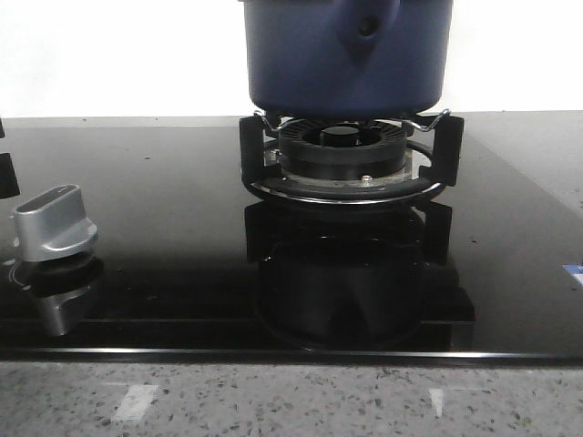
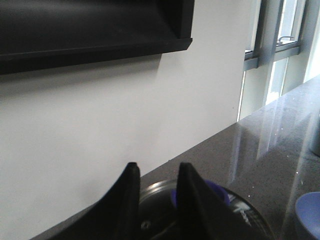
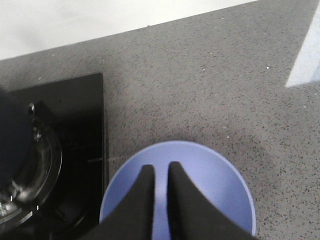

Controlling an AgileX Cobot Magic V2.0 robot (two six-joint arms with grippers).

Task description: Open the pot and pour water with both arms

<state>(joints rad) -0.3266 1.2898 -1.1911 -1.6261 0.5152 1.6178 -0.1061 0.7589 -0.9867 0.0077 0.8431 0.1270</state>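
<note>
Up front, the pot [image 1: 346, 55] sits on the burner grate [image 1: 351, 159], no tool showing. Left wrist: left tool [image 2: 156, 192] narrow, straddling the lid's blue knob [image 2: 200, 196]. Right wrist: right tool [image 3: 161, 197] narrow, empty, above the lighter-blue bowl [image 3: 220, 185], beside the hob.

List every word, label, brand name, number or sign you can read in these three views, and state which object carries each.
None of the three views shows any text that can be read.
Large dark navy-blue matte pot: no marking.
Silver metal stove knob: no marking.
Glossy black glass cooktop: no printed symbols show.
Glass lid under the left gripper: one faint pale mark, too blurred to read.
Light-blue round bowl: plain.
</note>
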